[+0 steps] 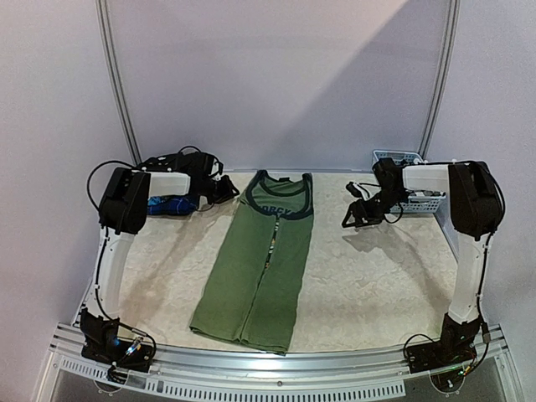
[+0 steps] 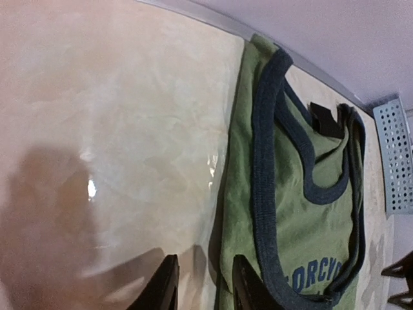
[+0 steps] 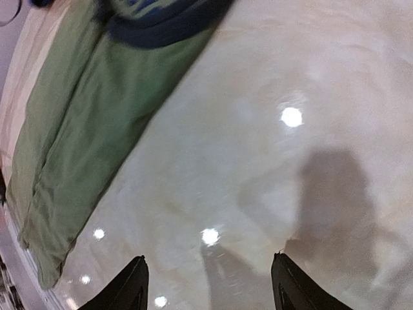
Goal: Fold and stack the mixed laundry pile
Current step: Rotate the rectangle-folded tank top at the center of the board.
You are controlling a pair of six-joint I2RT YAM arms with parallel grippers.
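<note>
- The left tool (image 2: 204, 271) hangs low over the desk (image 1: 368, 285) toward the far left, just beside the shirt's left shoulder. Its jaws stand a narrow way apart with nothing between them; the right finger (image 2: 244, 284) overlaps the shirt's left edge in the wrist view.
- A blue piece (image 1: 172, 203) lies bunched near the far left corner, partly under the left arm.
- The olive-green shirt (image 1: 260, 268), with dark trim and blue lettering, lies flat along the middle of the desk. It is folded lengthwise into a long strip, neck toward the far edge and hem close to the near edge.
- The right tool (image 3: 208, 258) hovers over bare desk to the right of the shirt, apart from it, jaws wide and empty.
- A light-blue lattice basket (image 1: 400, 157) sits in the far right corner.
</note>
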